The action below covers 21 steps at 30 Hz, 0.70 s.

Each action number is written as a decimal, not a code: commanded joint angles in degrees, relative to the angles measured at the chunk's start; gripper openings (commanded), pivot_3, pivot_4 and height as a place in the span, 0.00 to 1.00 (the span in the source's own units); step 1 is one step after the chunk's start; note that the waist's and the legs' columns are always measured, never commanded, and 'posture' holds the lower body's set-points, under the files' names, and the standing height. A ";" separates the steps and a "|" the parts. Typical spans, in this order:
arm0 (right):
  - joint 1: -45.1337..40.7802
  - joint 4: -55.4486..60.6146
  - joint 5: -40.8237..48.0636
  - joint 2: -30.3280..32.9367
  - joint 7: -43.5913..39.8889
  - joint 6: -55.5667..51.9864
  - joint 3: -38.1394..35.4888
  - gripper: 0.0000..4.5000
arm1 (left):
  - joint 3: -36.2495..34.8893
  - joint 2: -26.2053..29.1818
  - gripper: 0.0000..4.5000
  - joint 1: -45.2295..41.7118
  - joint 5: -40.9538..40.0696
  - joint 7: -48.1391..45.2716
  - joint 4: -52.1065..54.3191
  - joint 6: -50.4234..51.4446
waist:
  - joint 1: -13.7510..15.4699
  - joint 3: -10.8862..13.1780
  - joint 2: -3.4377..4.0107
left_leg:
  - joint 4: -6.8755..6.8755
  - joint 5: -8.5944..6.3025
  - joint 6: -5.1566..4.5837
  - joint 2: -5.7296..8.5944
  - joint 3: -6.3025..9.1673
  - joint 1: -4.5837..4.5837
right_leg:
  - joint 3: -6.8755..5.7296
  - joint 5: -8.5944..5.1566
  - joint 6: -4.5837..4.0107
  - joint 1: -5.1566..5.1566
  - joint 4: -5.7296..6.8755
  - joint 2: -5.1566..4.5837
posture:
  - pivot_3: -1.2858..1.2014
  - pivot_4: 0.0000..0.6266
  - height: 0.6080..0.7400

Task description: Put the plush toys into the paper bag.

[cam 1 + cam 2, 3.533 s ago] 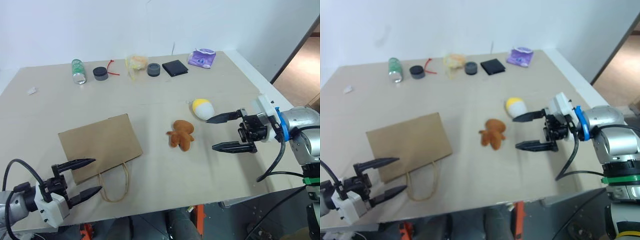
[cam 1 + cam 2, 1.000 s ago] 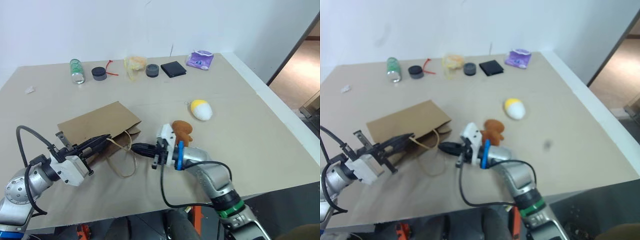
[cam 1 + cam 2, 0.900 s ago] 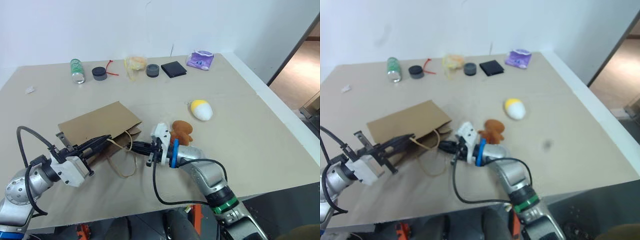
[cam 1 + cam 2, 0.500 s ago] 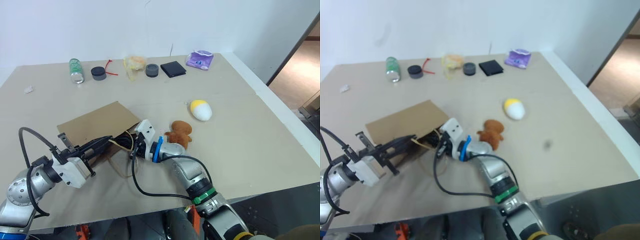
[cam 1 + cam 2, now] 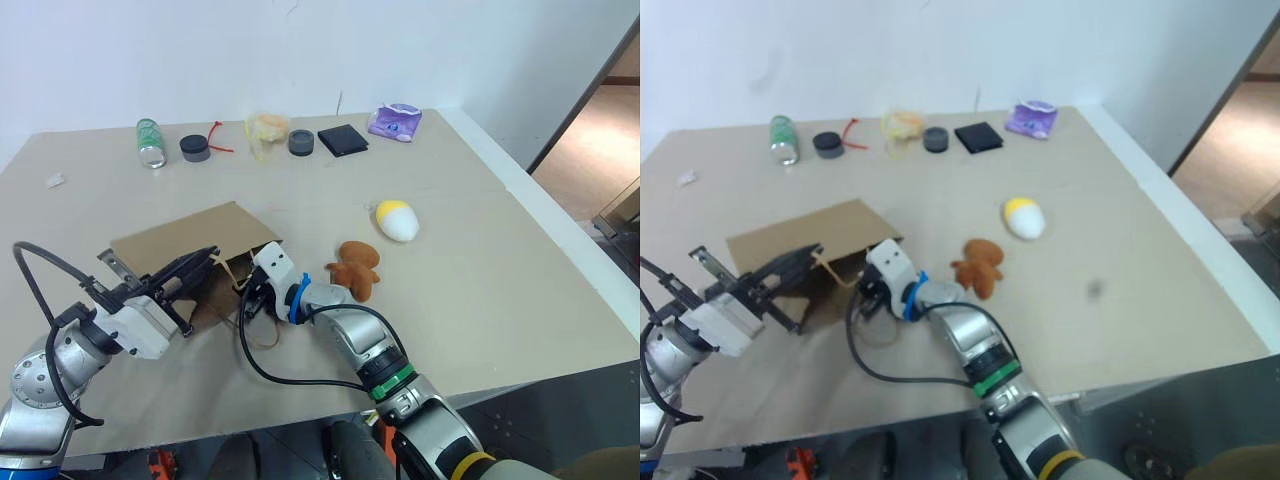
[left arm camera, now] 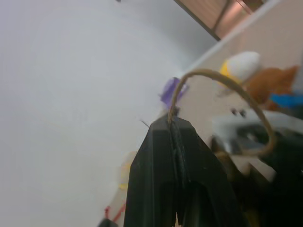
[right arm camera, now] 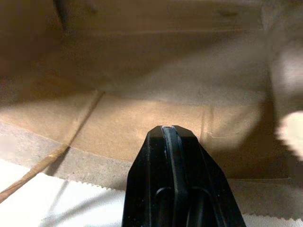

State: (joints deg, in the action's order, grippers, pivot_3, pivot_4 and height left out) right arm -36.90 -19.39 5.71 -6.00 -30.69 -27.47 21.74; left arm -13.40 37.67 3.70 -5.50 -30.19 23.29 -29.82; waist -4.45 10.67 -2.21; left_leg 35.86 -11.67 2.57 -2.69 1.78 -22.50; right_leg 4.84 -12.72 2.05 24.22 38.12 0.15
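Moved since earlier: I had brought the right gripper point(image 5: 247, 303) across from the open table beside the toys to the mouth of the paper bag point(image 5: 190, 240), and the left gripper point(image 5: 200, 262) had come up with the bag's cord handle point(image 6: 222, 94), lifting the upper lip.
Left gripper: fingers pressed together, pinching the cord handle; in the left wrist view the loop arched out from between the fingertips.
Right gripper: fingers pressed together on nothing; in the right wrist view the tip sat just at the serrated edge of the bag's lower lip, looking into the brown interior.
Paper bag: lay flat on the table point(image 5: 520, 290) at my near left, mouth towards me and to the right, its second cord loop slack on the table below the right gripper.
Gingerbread-man plush point(image 5: 354, 267): lay on the table just to the right of the right wrist, outside the bag, not touched.
Egg plush point(image 5: 397, 220): white with a yellow end, farther back and to the right of the gingerbread man, well apart from the bag.
Key relation: both toys lay to the right of the bag mouth, behind the right gripper's tip as it pointed left into the bag; I judged the right arm to be the nearer one for the pick, while the left held the mouth open.
Far edge: green bottle point(image 5: 151, 142), two dark round caps, yellowish wrapper, black square and purple wipes packet point(image 5: 395, 121) stood along the back, clear of the work.
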 commanded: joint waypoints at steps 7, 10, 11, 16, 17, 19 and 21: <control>-0.78 -2.81 -0.83 -0.47 0.46 -1.61 -0.68 0.00 | -9.01 -0.43 0.00 -1.68 -0.52 4.14 5.66 5.63 | -0.03 0.00 0.00 | -0.03 0.00 0.00 -0.13 0.02 0.03 | 0.01 0.00 -0.09 0.01 0.00 0.18 | 0.52 0.24 1.00; -1.18 -3.40 -0.88 -0.47 0.30 -1.47 -0.75 0.00 | -10.60 -0.75 0.00 -1.12 -0.23 4.31 6.34 5.72 | -0.08 0.00 0.00 | -0.03 0.00 0.00 -0.18 0.02 0.04 | 0.01 0.03 -0.13 0.02 0.00 0.23 | 0.52 0.24 1.00; -1.30 -3.57 -0.89 -0.47 0.25 -1.48 -0.75 0.00 | -10.92 -0.96 0.00 -0.98 -0.25 4.53 6.91 5.96 | -0.11 0.00 0.00 | -0.03 0.00 0.00 -0.19 0.02 0.04 | 0.01 0.03 -0.14 0.02 0.00 0.24 | 0.52 0.24 1.00; -1.84 -4.58 -0.98 -0.47 -0.08 -1.14 -0.74 0.00 | -12.86 -1.72 0.00 -1.86 0.04 6.26 8.12 7.36 | -0.13 0.00 0.00 | -0.03 0.00 0.00 -0.24 0.02 0.06 | 0.03 0.06 -0.19 0.02 0.00 0.31 | 0.52 0.24 1.00; -1.89 -4.71 -0.97 -0.46 -0.13 -1.08 -0.75 0.00 | -13.20 -1.59 0.00 -2.18 0.10 6.50 8.19 7.71 | -0.13 0.00 0.00 | -0.03 0.00 0.00 -0.26 0.03 0.06 | 0.03 0.06 -0.19 0.03 0.00 0.33 | 0.52 0.24 1.00; -1.99 -4.93 -0.98 -0.38 -0.30 -0.96 -0.73 0.00 | -13.76 -1.79 0.00 -3.02 0.06 7.39 8.89 8.84 | -0.14 0.00 0.00 | -0.03 0.00 0.00 -0.30 0.03 0.07 | 0.03 0.06 -0.21 0.04 0.00 0.39 | 0.52 0.24 1.00; -2.08 -5.02 -0.98 -0.30 -0.44 -0.97 -0.71 0.00 | -14.00 -1.79 0.00 -3.96 0.20 8.02 9.74 10.25 | -0.14 0.00 0.00 | -0.03 0.00 0.00 -0.31 0.04 0.06 | 0.03 0.07 -0.22 0.04 0.00 0.41 | 0.52 0.24 1.00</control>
State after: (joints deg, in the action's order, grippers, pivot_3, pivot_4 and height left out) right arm -39.06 -22.45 5.71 -6.68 -31.36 -27.34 21.53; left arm -25.23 35.93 1.02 -5.12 -23.70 30.24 -20.19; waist -4.58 10.67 -2.20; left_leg 35.83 -11.67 2.57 -3.00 1.82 -22.44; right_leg 4.89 -12.65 1.84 24.27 38.12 0.56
